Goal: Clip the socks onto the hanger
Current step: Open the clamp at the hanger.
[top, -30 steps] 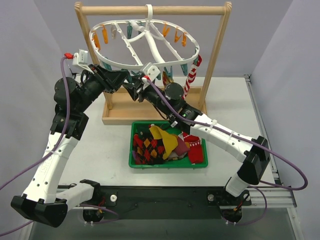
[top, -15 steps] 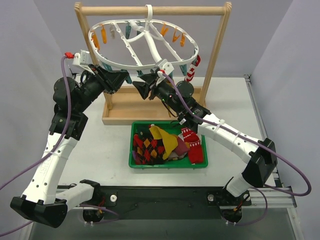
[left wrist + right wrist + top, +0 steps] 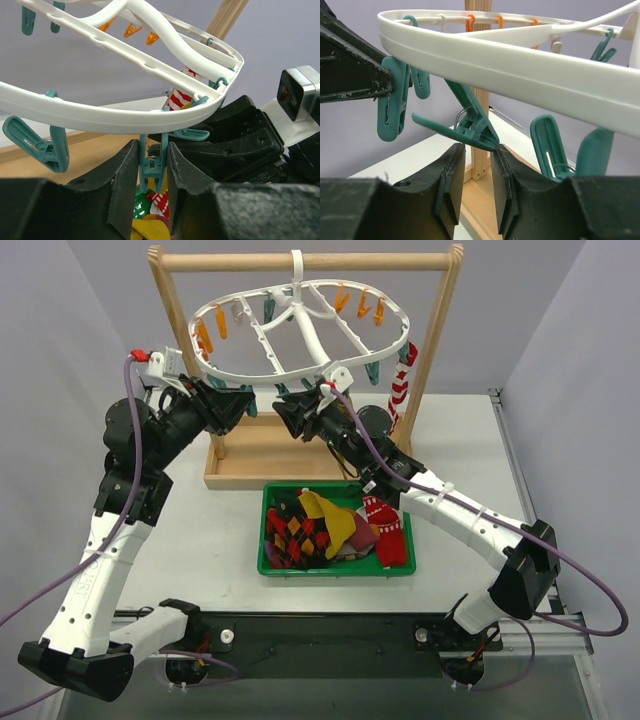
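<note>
One springy teal plastic clip point(image 3: 150, 169) sits pinched in your left gripper point(image 3: 152, 157); right gripper's point(image 3: 478, 156) narrow jaws sit just short of another's stiff handle.

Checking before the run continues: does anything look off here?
Yes: the left gripper and right gripper each sit at a teal clip on the hanger's near rim, yet neither holds a sock. One striped sock and a partly yellow one hang clipped; the other socks lie in the green bin.
</note>
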